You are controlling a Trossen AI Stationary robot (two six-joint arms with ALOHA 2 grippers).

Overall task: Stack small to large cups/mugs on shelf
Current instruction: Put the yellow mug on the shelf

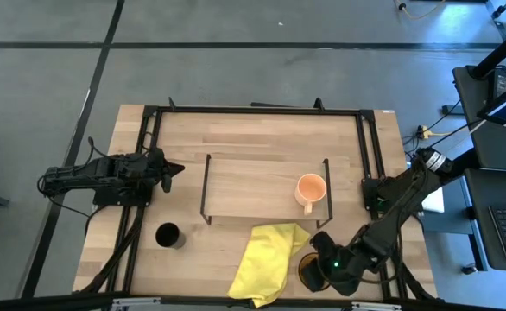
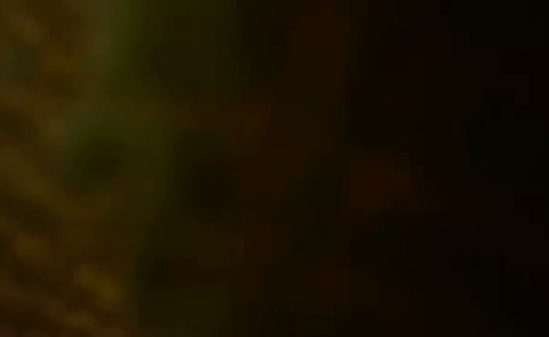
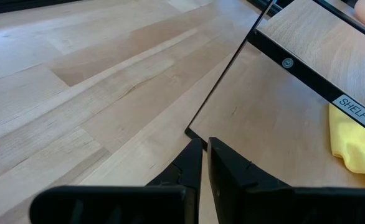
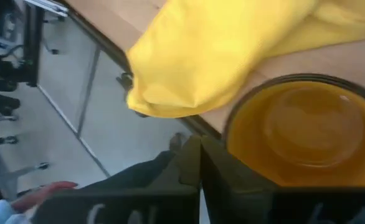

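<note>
The shelf (image 1: pixel 262 186), a low wood board with black end frames, stands mid-table. A peach-orange mug (image 1: pixel 311 190) stands upright on its right end. A small black cup (image 1: pixel 167 235) stands on the tabletop left of the yellow cloth (image 1: pixel 266 259). The amber mug (image 4: pixel 301 130) stands upright near the table's near edge, right of the cloth. My right gripper (image 4: pixel 200 158) is shut with nothing between its fingers, and in the high view it covers the right side of the amber mug (image 1: pixel 307 271). My left gripper (image 3: pixel 204 165) waits shut at the table's left, off the shelf's left end. The low view is dark and shows nothing. My right gripper slants down from the table's right, its shut fingers (image 4: pixel 217 165) showing by the amber mug's rim in the right wrist view. I cannot tell whether they touch the mug's outer wall. The mug stands on the table.
The yellow cloth (image 4: pixel 207 56) lies crumpled left of the amber mug and hangs a little over the table's near edge (image 4: pixel 108 50). A black frame (image 1: pixel 253 111) runs around the tabletop. Bare wood lies left of the shelf (image 3: pixel 108 81).
</note>
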